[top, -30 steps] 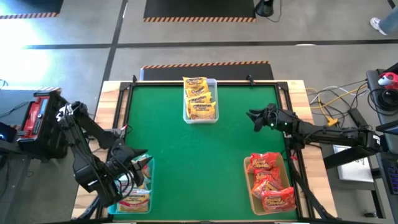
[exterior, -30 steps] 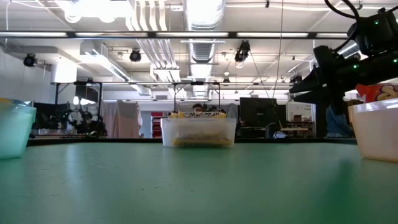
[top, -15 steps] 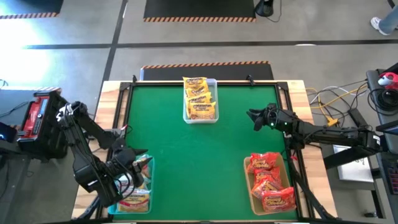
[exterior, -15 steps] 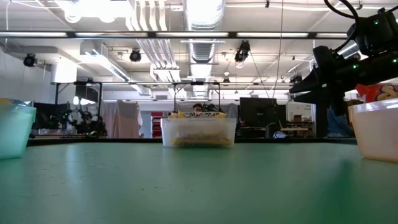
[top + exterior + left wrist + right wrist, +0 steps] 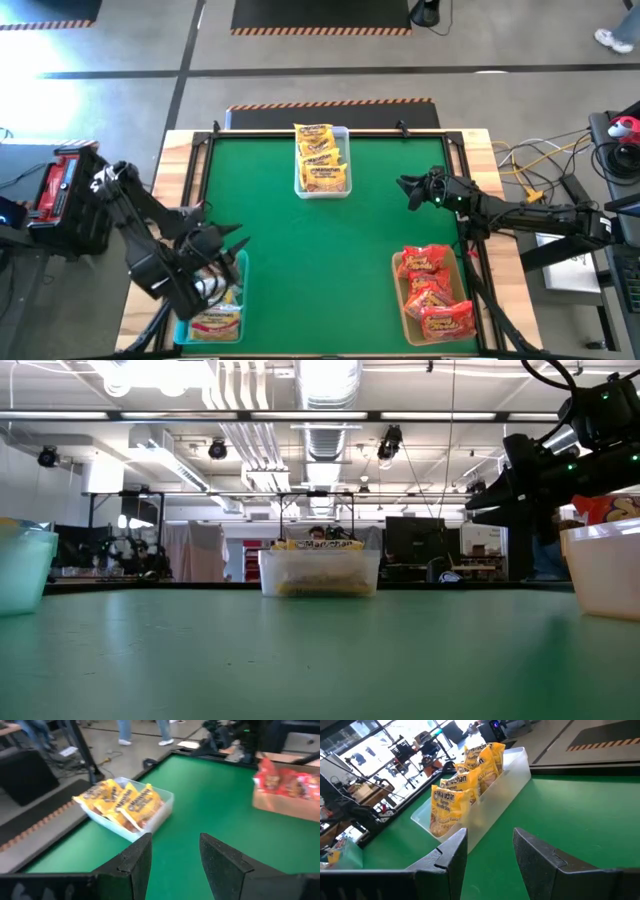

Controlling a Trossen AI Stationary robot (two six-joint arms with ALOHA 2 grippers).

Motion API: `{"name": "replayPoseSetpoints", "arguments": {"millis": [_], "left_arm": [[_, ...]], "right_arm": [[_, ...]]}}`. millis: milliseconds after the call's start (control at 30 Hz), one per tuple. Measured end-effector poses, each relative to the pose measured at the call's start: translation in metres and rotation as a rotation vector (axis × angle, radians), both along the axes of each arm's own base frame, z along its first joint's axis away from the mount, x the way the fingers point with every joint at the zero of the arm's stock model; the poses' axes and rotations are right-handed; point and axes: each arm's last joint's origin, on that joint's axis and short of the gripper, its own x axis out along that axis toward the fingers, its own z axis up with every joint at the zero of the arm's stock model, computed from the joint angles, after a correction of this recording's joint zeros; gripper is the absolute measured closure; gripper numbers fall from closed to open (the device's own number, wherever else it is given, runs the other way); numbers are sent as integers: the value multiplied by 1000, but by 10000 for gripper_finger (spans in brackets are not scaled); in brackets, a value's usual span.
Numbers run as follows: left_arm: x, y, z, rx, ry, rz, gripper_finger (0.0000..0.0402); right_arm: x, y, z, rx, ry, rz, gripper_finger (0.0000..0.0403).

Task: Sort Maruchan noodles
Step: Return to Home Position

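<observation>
Every Maruchan packet lies in a bin. Yellow-orange packets (image 5: 322,158) fill a clear bin at the far middle, also in the left wrist view (image 5: 122,802) and the right wrist view (image 5: 465,790). Red packets (image 5: 433,292) lie in a bin at the near right. Yellow and pale-blue packets (image 5: 215,320) lie in a bin at the near left. My left gripper (image 5: 228,246) is open and empty, above the far end of the near-left bin. My right gripper (image 5: 408,188) is open and empty, above the mat right of centre, its fingers pointing toward the far-middle bin.
The green mat (image 5: 320,270) between the three bins is bare. A raised dark frame (image 5: 205,150) runs round the mat. In the low view the right arm (image 5: 535,465) hangs above the near-right bin (image 5: 605,565). Cables and equipment lie off the table's right side (image 5: 560,170).
My left gripper has moved up from the near-left bin and a little toward the far edge and the table's middle, tipping to point more level across the mat. The packets and the right arm have stayed still.
</observation>
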Motion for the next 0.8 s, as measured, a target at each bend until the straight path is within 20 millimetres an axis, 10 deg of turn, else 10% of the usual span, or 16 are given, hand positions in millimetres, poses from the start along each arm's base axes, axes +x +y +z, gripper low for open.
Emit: {"name": "replayPoseSetpoints", "arguments": {"millis": [800], "left_arm": [[-1,126,-63,23,50,301,274]], "right_arm": [[0,0,0,0,0,0,252]]}}
